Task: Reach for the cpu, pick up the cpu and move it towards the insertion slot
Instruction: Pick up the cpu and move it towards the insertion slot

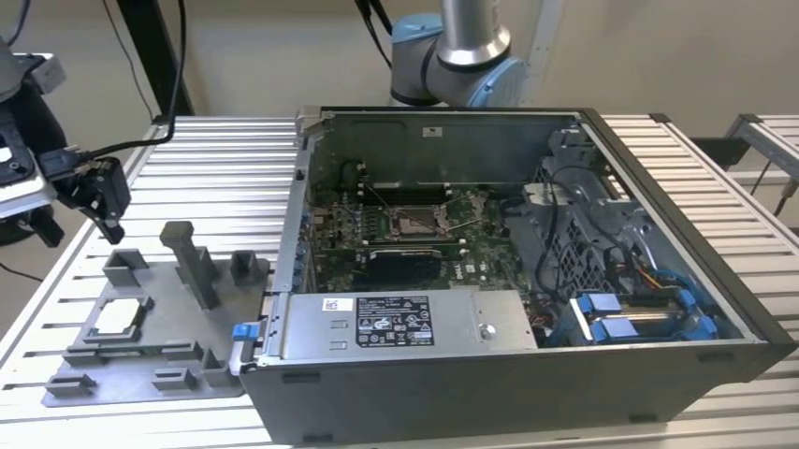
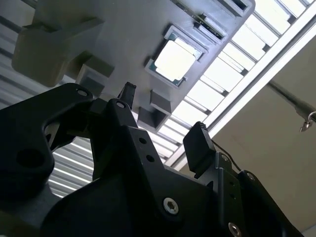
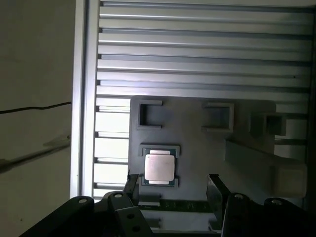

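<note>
Above the grey fixture tray (image 1: 160, 382), at nine o'clock from the computer case (image 1: 699, 281) in the exterior view, the gripper (image 1: 110, 220) hangs with its fingers (image 3: 216, 187) apart and nothing between them. The cpu (image 1: 115, 320) lies flat in a tray recess at about six o'clock from the gripper, clear of the fingertips in both wrist views. The insertion slot (image 1: 414, 223) sits on the board inside the case, well apart at three o'clock from the gripper.

Pale beige wall (image 1: 275, 56) behind. Ribbed aluminium table (image 1: 212, 159), slats bright under light. Second slatted table (image 1: 768, 131) at exterior view's right. Black post (image 1: 152, 56) against wall. Tan floor (image 3: 34, 59) past table edge in first wrist view.
</note>
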`<move>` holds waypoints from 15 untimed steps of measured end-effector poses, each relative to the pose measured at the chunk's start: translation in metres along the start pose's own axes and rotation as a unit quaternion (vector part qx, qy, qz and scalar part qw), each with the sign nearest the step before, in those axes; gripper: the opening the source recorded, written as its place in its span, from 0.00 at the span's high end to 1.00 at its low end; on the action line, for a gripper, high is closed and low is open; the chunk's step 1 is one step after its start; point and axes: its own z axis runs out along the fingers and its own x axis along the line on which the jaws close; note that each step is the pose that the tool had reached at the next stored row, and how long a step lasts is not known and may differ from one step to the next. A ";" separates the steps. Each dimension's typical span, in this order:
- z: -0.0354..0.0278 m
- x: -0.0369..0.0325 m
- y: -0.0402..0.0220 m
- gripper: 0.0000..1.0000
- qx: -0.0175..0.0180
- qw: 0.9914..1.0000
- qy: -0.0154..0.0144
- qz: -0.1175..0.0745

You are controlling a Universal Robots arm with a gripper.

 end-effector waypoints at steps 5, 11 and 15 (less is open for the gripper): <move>0.0034 0.0000 -0.0002 0.00 0.000 1.000 0.000 0.000; 0.0075 0.0000 -0.0004 0.00 0.000 1.000 0.000 0.000; 0.0103 0.0000 -0.0005 0.00 0.000 1.000 0.000 0.000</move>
